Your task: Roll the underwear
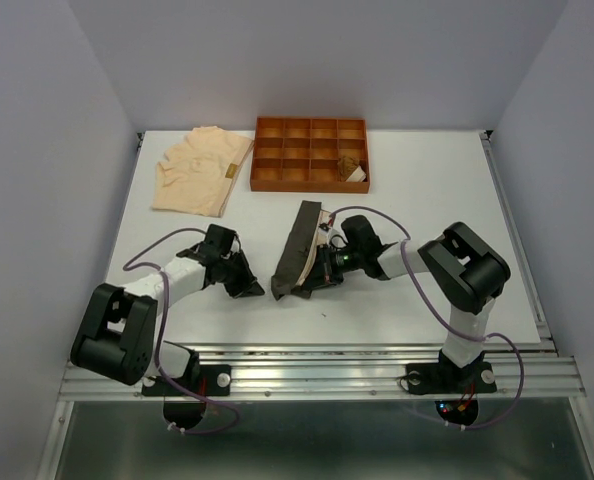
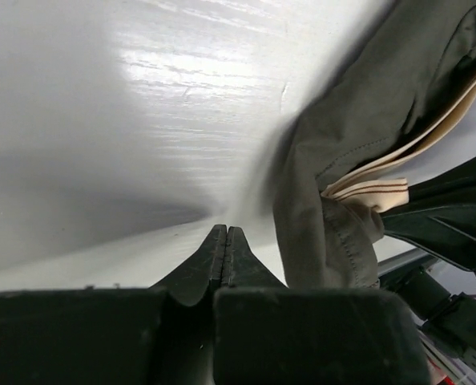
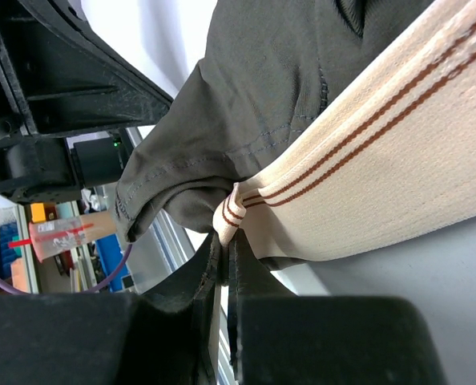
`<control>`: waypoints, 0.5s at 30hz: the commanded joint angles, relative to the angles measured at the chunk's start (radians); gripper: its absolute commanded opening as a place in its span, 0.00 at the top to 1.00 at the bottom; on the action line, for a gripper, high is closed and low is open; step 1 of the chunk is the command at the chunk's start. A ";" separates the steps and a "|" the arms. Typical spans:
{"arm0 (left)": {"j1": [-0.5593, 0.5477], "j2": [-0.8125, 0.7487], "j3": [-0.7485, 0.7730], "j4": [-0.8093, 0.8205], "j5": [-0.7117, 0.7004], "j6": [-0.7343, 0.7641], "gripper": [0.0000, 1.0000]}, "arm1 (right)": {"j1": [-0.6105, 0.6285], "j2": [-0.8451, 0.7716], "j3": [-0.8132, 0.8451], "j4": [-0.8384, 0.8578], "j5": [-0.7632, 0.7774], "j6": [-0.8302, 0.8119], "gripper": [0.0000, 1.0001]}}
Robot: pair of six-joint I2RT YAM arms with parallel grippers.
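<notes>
A dark grey-green pair of underwear (image 1: 299, 250) with a cream, brown-striped waistband (image 3: 366, 160) stands partly lifted in the middle of the table. My right gripper (image 3: 228, 241) is shut on a corner of that waistband, at the garment's near right end (image 1: 315, 272). My left gripper (image 2: 226, 230) is shut with nothing between its fingers. It rests low on the table just left of the dark underwear (image 2: 358, 120), at its near end (image 1: 255, 290). A pale peach pair of underwear (image 1: 199, 170) lies flat at the back left.
An orange-brown tray (image 1: 310, 187) with grid compartments stands at the back centre. A small brownish bundle with cream (image 1: 352, 168) sits in one right-hand compartment. The table's metal front rail (image 1: 317, 352) runs right under both arm bases.
</notes>
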 commanded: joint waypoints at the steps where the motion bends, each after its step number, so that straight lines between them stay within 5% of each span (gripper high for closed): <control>1: 0.002 -0.034 -0.037 -0.040 -0.037 0.002 1.00 | -0.005 0.006 -0.012 0.044 0.014 0.003 0.99; 15: -0.113 0.002 0.058 0.115 0.007 -0.001 1.00 | -0.005 -0.004 -0.030 0.044 0.023 -0.001 0.99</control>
